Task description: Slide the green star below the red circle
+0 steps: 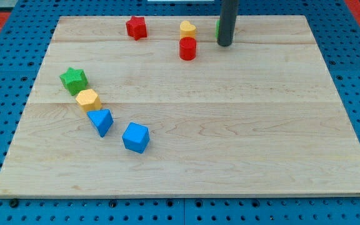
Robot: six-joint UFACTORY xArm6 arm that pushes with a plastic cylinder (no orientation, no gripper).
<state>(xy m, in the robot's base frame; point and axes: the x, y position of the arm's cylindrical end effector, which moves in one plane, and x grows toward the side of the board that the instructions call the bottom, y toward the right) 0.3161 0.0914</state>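
Observation:
The green star (74, 79) lies at the view's left of the wooden board (230, 137). The red circle (187, 48), a short cylinder, stands near the view's top, centre. My tip (224, 44) rests on the board to the right of the red circle, far from the green star. A green block (217, 28) is mostly hidden behind the rod; its shape cannot be made out.
A yellow block (187, 29) sits just above the red circle. A red star (136, 27) is at the top left. A yellow hexagon (88, 99), a blue triangle (100, 121) and a blue cube (135, 137) trail down-right from the green star.

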